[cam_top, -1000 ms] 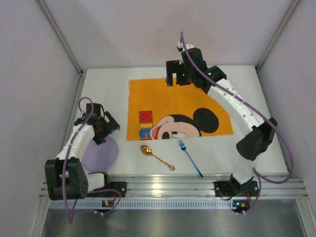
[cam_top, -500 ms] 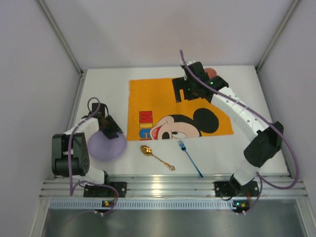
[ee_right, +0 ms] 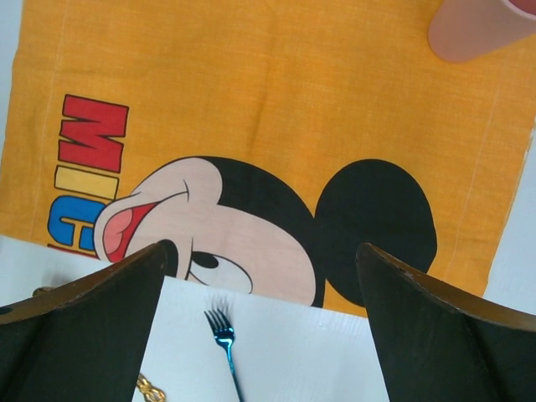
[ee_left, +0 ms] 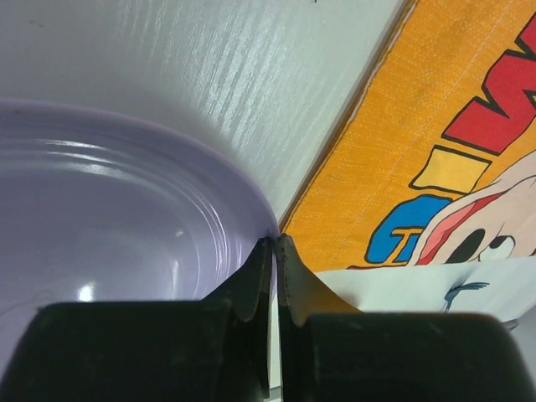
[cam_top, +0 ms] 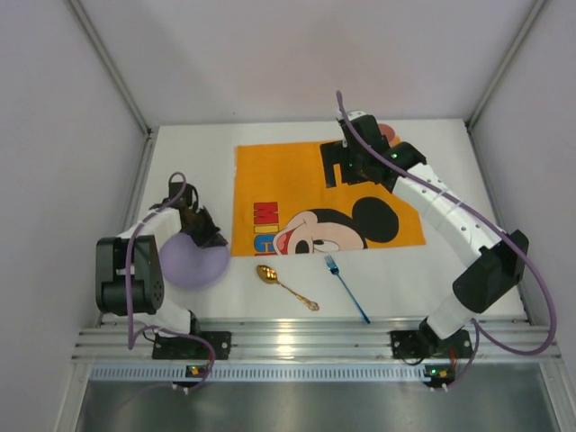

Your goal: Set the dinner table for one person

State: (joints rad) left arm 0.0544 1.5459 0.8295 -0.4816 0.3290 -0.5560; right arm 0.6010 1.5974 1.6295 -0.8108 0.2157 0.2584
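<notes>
Two cautions: with the left pincer (ee_left: 275, 244) shut on the rim of the lilac plate (ee_left: 100, 209), lift it level off the white counter (cam_top: 432, 279) beneath, clearing the orange placemat (cam_top: 288, 175); the right pincer (ee_right: 261, 251) hovers open, empty.

Dinner table (cam_top: 405, 279): large flat rectangular tabletop, matte white, with a faint streaked grain where seen close up. It lies level, its long sides running left to right in the top view. A ribbed aluminium rail (cam_top: 297, 337) runs along its near edge, at the bottom of that view
</notes>
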